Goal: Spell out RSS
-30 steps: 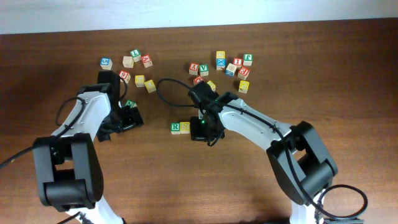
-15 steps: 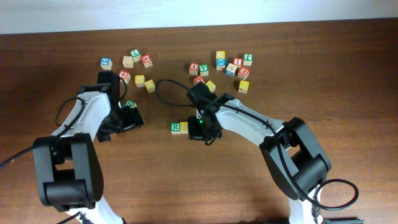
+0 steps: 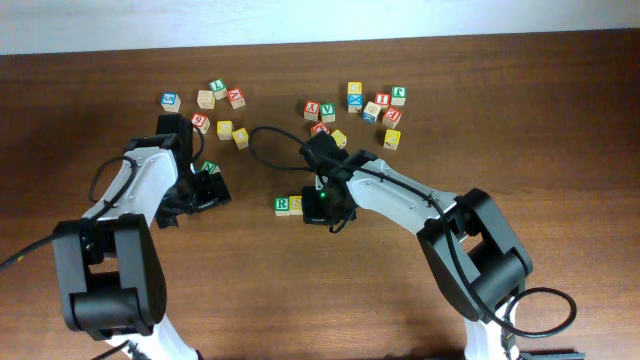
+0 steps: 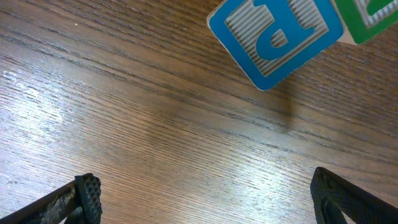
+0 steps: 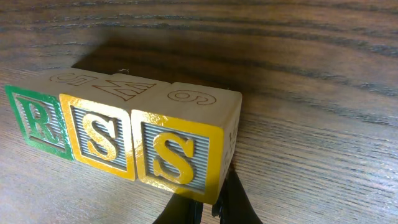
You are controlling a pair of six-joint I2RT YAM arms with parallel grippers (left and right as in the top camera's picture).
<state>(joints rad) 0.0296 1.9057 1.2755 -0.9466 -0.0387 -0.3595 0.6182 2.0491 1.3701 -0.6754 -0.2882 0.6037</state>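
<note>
Step in hand: final alignment of the word. The R cube (image 5: 38, 121), first S cube (image 5: 98, 137) and second S cube (image 5: 177, 155) stand in one row near the centre of the table (image 5: 311, 93), sides touching, reading RSS in the right wrist view. The right end effector (image 5: 208, 208) has its fingers pressed together and empty, just at the lower edge of the second S cube; contact cannot be confirmed. The left end effector (image 4: 205, 193) is spread wide over bare wood, holding nothing, near a blue cube (image 4: 277, 37). Judgement: the task appears nearly complete. The next move calls for a straight retreat of the right end effector without nudging the row. The R face is green and white; both S faces are yellow with grey ribbing
</note>
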